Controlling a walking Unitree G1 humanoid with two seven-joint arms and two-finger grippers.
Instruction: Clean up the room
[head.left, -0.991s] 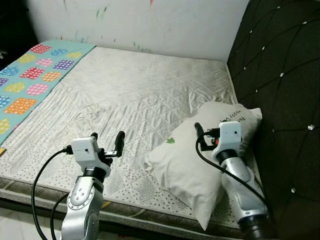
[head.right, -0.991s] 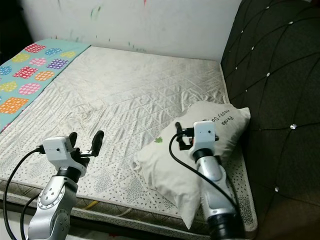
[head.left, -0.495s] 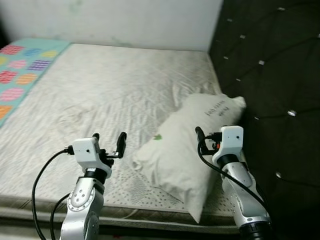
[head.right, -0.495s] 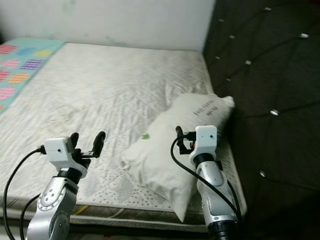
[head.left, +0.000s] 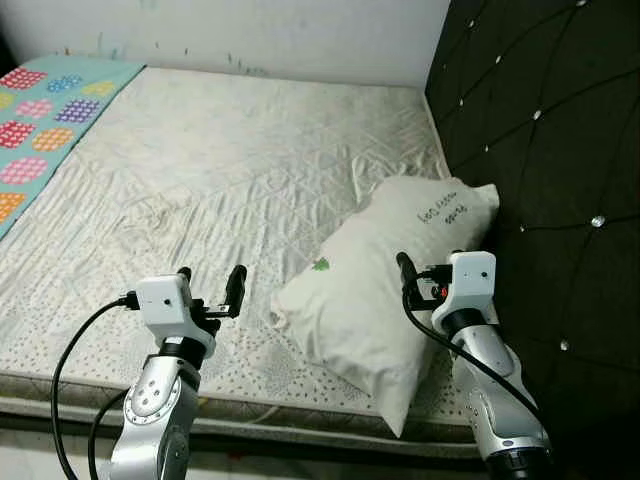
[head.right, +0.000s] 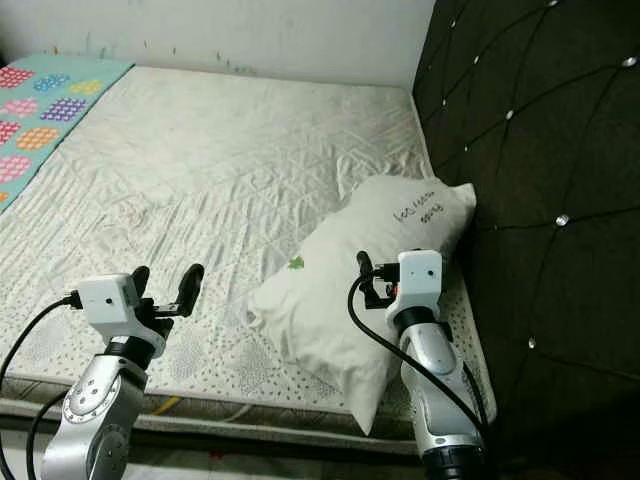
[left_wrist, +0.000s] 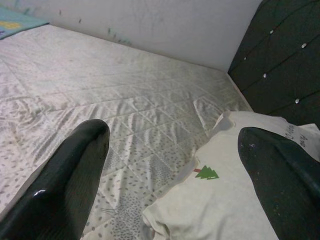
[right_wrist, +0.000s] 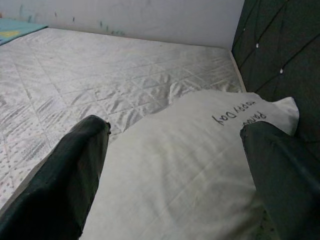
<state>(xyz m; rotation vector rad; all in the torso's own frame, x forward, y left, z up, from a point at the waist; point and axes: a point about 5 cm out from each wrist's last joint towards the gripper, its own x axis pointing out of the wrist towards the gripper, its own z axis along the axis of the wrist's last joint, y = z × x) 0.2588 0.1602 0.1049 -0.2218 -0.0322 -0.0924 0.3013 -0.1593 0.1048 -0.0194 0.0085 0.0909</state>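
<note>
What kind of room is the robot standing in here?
Most likely a bedroom: a wide mattress in a quilted white sheet, a white pillow lying on it, and a dark tufted headboard beside it.

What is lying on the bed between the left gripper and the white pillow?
Only wrinkled quilted sheet lies between the left gripper and the pillow; the left eye view and left wrist view show this.

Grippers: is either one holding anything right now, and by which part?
Nothing is held. The left gripper is open above the quilted white mattress; the right gripper is open above the white pillow.
</note>
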